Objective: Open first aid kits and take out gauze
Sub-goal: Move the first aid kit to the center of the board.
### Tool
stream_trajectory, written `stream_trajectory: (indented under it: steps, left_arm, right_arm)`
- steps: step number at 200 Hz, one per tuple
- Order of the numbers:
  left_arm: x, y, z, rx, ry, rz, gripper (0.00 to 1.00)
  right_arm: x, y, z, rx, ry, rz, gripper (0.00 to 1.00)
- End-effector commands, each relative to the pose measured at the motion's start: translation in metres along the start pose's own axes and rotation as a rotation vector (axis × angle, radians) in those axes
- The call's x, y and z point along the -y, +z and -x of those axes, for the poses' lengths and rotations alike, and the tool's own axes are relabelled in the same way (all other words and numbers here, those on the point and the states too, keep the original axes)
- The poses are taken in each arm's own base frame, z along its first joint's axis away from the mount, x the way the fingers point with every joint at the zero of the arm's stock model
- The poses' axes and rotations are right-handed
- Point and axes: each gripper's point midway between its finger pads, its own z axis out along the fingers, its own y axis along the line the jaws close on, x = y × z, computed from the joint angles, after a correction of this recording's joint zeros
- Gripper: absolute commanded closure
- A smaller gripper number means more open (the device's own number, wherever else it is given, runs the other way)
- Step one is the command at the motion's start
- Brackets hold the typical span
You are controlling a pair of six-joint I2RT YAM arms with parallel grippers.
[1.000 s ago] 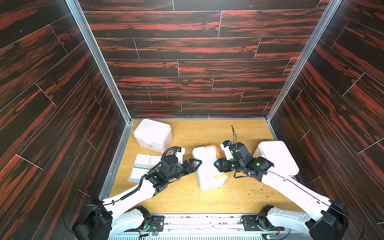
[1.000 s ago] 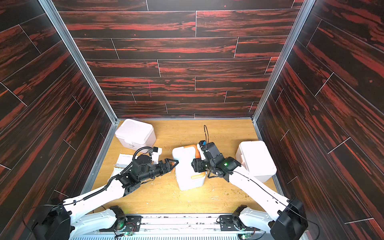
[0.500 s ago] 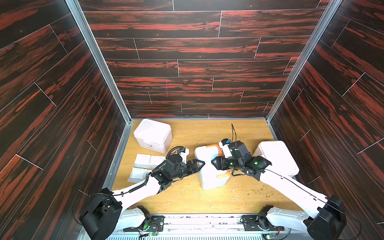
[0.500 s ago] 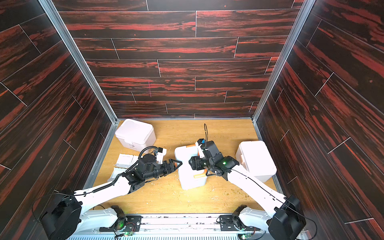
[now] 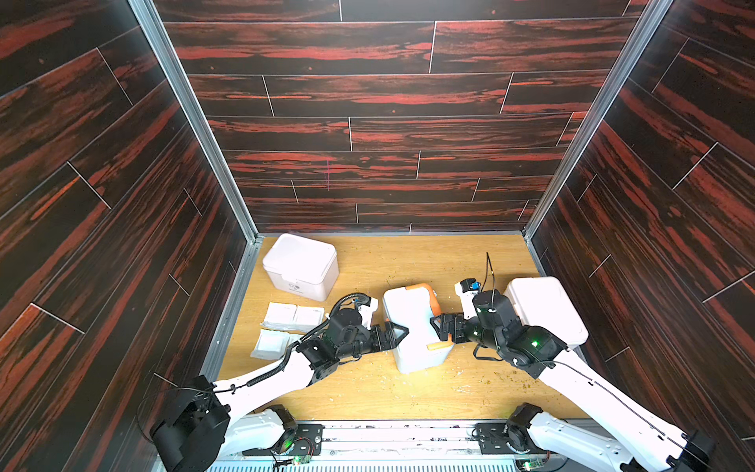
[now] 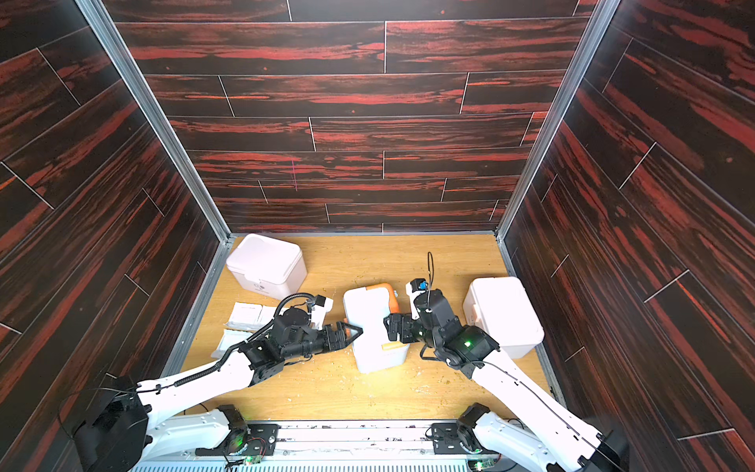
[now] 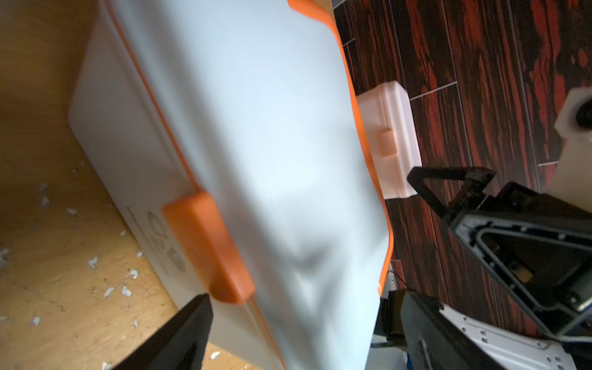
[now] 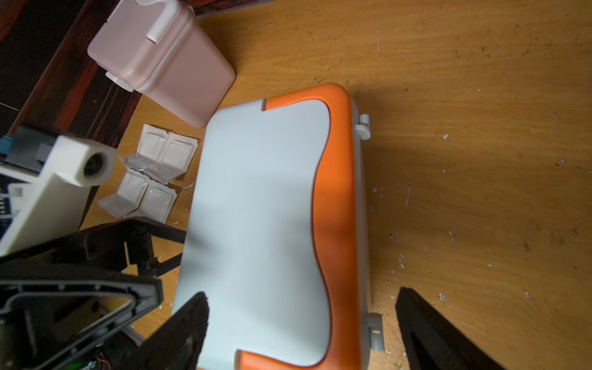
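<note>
- Dark red wood-panel walls enclose a light wooden table strewn with small crumbs.
- The left kit, white and lid down, stands in the far left corner.
- The gauze, four flat white packets, lies on the table just in front of that kit.
- The left gripper is at the middle kit's left side with its jaws wide apart, clamping nothing.
- The middle kit, pale blue with orange trim, stands between both grippers with its lid closed and its latch down.
- The right gripper is at that kit's right side, jaws spread and empty.
- The right kit, white and closed, stands by the right wall.
</note>
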Motion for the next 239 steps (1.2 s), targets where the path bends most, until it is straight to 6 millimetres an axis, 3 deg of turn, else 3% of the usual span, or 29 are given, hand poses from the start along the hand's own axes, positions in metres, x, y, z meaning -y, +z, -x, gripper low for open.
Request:
stream_trajectory:
  steps: [1, 36, 55, 89, 123, 141, 170, 196, 220, 239]
  left_arm:
    - [0.017, -0.004, -0.012, -0.053, 0.05, -0.032, 0.03]
    - [0.037, 0.007, -0.017, -0.086, 0.088, -0.063, 0.03]
    - [0.048, 0.02, -0.007, -0.071, 0.097, -0.093, 0.03]
    - [0.067, 0.051, 0.012, -0.063, 0.115, -0.135, 0.03]
    - [0.071, 0.092, 0.025, -0.078, 0.123, -0.143, 0.04]
    - [0.084, 0.102, 0.034, -0.056, 0.088, -0.208, 0.05]
    - [0.103, 0.085, 0.043, 0.012, 0.072, -0.284, 0.06]
    - [0.09, 0.059, 0.043, 0.065, 0.132, -0.192, 0.05]
    - [0.075, 0.035, 0.045, 0.099, 0.253, -0.073, 0.03]
    - [0.065, 0.018, 0.051, 0.095, 0.351, 0.043, 0.02]
  right_arm:
    - [0.011, -0.002, -0.004, 0.007, 0.026, -0.041, 0.06]
    - [0.014, -0.007, 0.002, 0.05, 0.033, -0.054, 0.05]
    - [0.017, -0.009, 0.002, 0.058, 0.04, -0.067, 0.05]
    - [0.031, -0.019, 0.008, 0.094, 0.068, -0.143, 0.04]
    - [0.045, -0.034, 0.015, 0.142, 0.097, -0.223, 0.01]
    - [0.056, -0.038, 0.015, 0.144, 0.119, -0.289, 0.01]
    - [0.068, -0.039, 0.009, 0.113, 0.134, -0.364, 0.01]
    - [0.068, -0.034, 0.003, 0.091, 0.137, -0.357, 0.01]
    - [0.045, -0.019, -0.009, 0.019, 0.098, -0.221, 0.05]
    - [0.041, -0.007, -0.025, -0.02, 0.114, -0.198, 0.11]
